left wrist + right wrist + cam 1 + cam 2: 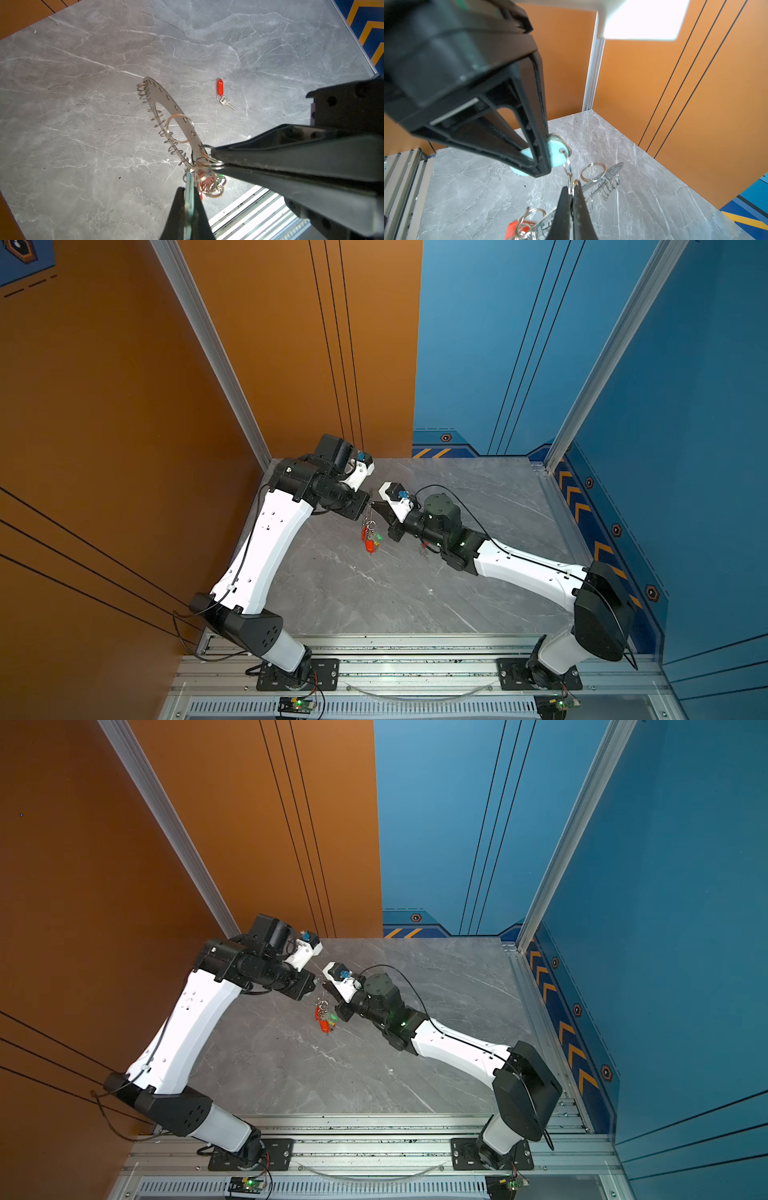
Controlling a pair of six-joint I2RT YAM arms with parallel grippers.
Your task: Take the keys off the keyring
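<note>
The keyring (166,101) hung above the worktop (83,124)
The left tool (188,189) pinched the mint tag (555,154); the right tool (571,187) was clamped on a split ring (570,178). One red-tagged key (220,86) lay below.

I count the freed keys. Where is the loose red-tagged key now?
In the left wrist view, the red-tagged key lies alone on the marble table, to the right of the keyring and apart from it.
</note>
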